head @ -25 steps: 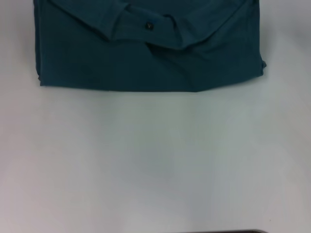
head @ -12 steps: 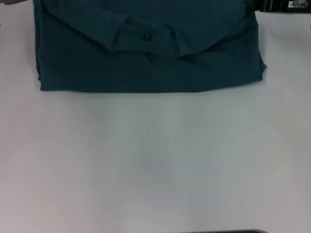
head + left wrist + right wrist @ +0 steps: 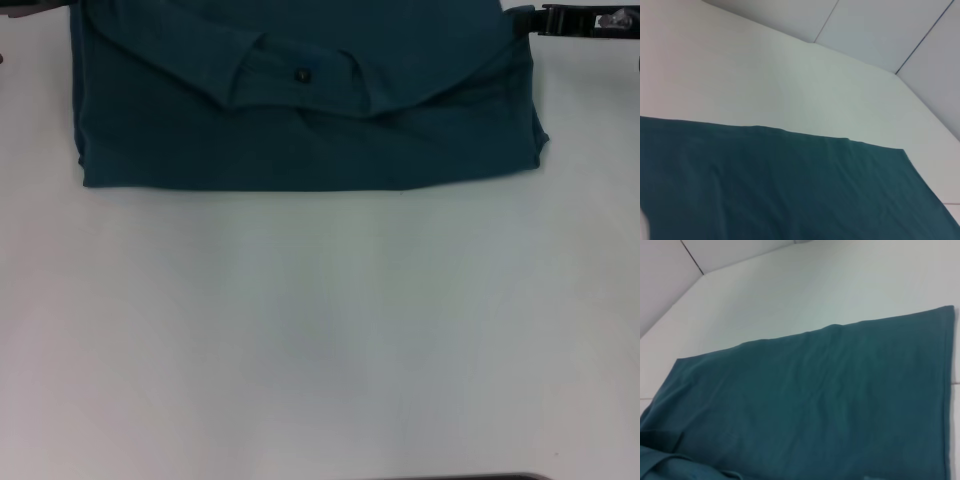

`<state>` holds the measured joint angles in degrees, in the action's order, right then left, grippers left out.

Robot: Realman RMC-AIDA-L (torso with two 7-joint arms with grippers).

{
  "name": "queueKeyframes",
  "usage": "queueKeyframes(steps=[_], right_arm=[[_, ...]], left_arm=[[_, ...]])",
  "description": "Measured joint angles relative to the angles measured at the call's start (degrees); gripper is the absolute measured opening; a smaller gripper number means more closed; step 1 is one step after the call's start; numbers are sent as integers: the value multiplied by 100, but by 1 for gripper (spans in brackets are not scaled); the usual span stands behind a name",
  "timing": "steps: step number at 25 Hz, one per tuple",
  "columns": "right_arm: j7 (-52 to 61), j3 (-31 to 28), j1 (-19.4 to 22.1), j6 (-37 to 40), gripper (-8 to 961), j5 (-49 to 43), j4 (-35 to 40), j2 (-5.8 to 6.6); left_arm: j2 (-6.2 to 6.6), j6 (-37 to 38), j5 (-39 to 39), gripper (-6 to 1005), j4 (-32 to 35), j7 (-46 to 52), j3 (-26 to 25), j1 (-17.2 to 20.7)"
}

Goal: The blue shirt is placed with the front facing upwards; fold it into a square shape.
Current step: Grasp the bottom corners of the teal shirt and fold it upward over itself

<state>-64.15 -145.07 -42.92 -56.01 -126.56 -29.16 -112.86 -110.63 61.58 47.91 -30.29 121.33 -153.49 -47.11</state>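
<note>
White worktop [image 3: 320, 330] bare at near edge; blue shirt [image 3: 300, 120] folded toward far edge.
My right gripper [image 3: 585, 20] sits beside the shirt's far right corner, my left gripper [image 3: 30, 8] at far left; jaw state: right closed, left cannot tell.

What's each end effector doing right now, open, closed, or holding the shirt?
Left end effector: only a sliver shows, cannot be told.
Right end effector: beside the blue shirt, closed, most likely holding its edge.

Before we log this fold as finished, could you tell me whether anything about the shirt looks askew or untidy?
The folded dark teal-blue cotton shirt lies roughly rectangular on the white table, but a small bunched corner pokes out on its right edge, and creases run below the ribbed collar.
</note>
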Motion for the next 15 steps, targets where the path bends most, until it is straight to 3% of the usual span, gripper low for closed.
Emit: queueKeyframes(steps=[8,15], right_arm=[[-152,-4,-4,263,37,0,212,-35],[-304,-30,-5,333,36,0,220,-126]], left_arm=[[-66,-216,0,65,114,-75,6,15],[-224,-308,0,68,64,-22,13,82]])
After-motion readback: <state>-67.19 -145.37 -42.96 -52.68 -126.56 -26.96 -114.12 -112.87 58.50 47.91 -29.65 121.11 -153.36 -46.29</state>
